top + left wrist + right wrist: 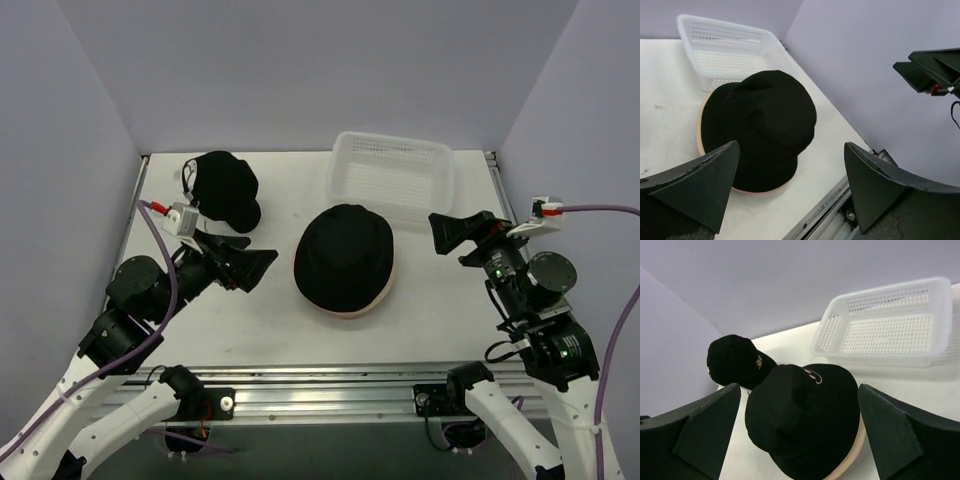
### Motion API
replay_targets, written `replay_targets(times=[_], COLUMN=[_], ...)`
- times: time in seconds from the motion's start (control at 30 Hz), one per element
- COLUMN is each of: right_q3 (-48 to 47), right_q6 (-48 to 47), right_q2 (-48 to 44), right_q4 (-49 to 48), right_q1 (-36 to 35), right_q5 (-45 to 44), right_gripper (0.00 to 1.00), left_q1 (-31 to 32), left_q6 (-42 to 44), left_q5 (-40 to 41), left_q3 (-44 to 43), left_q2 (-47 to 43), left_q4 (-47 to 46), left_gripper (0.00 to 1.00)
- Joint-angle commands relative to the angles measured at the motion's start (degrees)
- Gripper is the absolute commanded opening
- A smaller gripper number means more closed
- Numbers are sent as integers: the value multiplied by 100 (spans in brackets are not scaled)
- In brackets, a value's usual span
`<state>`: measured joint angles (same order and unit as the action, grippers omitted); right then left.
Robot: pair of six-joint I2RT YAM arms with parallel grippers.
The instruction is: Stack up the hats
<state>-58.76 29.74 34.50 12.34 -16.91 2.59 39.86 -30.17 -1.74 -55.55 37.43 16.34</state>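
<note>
The left claw (252, 265) gapes empty, a black fabric cap (225, 190) behind it on the white worktop (270, 330). To its right, a black fabric bucket hat (344, 255) tops a pink-brimmed hat (350, 311). Beyond them the right claw (450, 232) spreads empty too.

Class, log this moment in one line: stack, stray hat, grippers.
stack top: black fabric bucket hat, pale brim beneath | stray: black fabric cap, back left | left gripper: open | right gripper: open

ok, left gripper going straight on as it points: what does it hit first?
Probably the black bucket hat, dead ahead of the open left gripper in its wrist view. Height is unclear; it may clip only the crown.
</note>
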Motion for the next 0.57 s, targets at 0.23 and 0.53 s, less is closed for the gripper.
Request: replay_targets(times=[0.23,0.53], right_q3=[-426,-241], right_q6=[-416,-311], right_q2=[-58,-101], right_q4=[876,612], right_q1=[3,3], right_q5=[-497,31], right_gripper=[100,100], left_q1=[84,92], left_q6=[20,82], left_q5=[-652,-556], left_q3=[282,352], left_q2=[-526,-623], left_q4=[-70,89], left_gripper=[94,94])
